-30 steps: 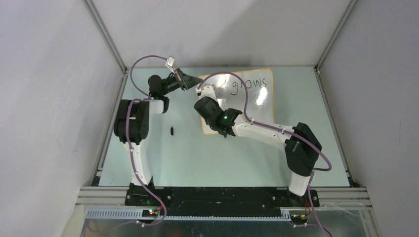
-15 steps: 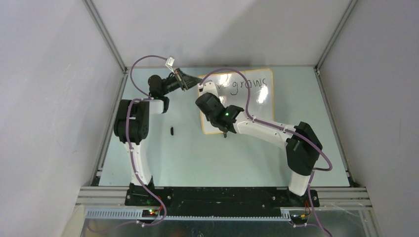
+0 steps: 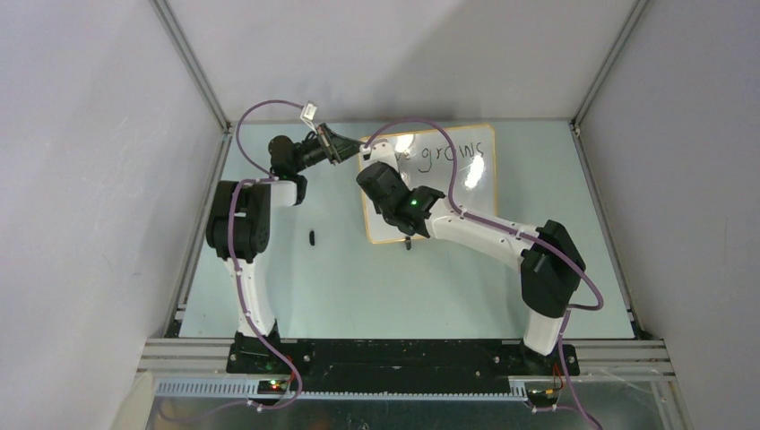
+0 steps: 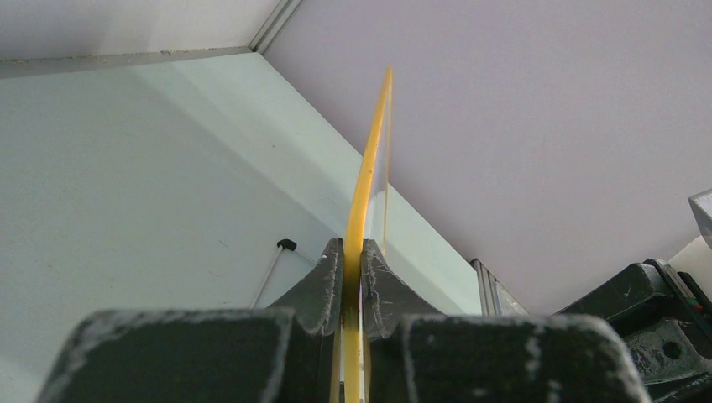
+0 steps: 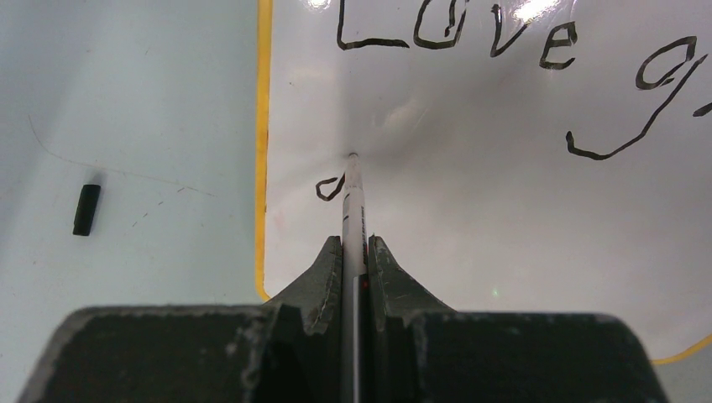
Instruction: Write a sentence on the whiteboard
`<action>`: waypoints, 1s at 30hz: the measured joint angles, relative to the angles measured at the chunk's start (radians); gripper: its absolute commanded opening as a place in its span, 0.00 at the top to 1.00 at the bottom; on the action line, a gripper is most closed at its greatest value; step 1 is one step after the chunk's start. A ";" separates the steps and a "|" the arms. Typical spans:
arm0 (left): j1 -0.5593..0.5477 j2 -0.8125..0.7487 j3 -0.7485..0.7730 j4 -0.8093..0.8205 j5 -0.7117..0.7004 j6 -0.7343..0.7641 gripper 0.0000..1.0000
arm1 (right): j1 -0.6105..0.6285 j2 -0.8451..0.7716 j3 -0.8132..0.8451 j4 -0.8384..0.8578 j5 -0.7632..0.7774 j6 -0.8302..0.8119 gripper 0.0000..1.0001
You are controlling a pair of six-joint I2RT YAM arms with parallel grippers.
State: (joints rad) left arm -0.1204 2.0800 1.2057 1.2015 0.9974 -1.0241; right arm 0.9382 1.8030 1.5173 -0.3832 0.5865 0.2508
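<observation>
The whiteboard (image 3: 470, 202) is glossy white and yellow-rimmed. The sentence (image 5: 458, 29), in black marker, reads "Love grows"; one small stroke sits below, near the rim.

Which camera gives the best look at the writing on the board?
The right wrist view: the sentence is large and crisp, "Love" readable, the marker tip at a stroke below. The top external view shows it tiny, partly behind the right arm. The left wrist view catches only the whiteboard edge-on, no writing.

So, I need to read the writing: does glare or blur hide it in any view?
Top external: glare patches on the whiteboard, letters small. Right wrist: the sentence sharp, glare only at the top edge. Left wrist: board edge-on, no writing visible.
</observation>
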 measured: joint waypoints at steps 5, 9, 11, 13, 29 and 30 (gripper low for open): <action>0.000 0.000 0.000 -0.001 0.000 0.004 1.00 | 0.000 0.000 0.000 0.000 0.000 0.000 1.00; 0.000 -0.001 0.000 -0.003 0.000 0.005 1.00 | 0.000 0.000 -0.001 0.000 -0.001 0.003 1.00; 0.000 -0.001 0.000 -0.006 0.000 0.005 1.00 | 0.000 -0.001 -0.005 0.004 -0.001 0.006 1.00; 0.000 -0.001 0.000 -0.008 0.000 0.005 1.00 | 0.000 -0.005 -0.012 0.008 -0.001 0.010 1.00; 0.000 -0.006 0.000 -0.017 0.000 0.013 1.00 | 0.023 -0.014 -0.048 -0.002 0.000 0.030 1.00; 0.000 -0.006 0.000 -0.017 0.000 0.013 1.00 | 0.023 -0.014 -0.048 -0.003 0.000 0.032 1.00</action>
State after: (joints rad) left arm -0.1207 2.0735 1.2057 1.1847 0.9977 -1.0115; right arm 0.9611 1.7893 1.4696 -0.3862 0.5861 0.2829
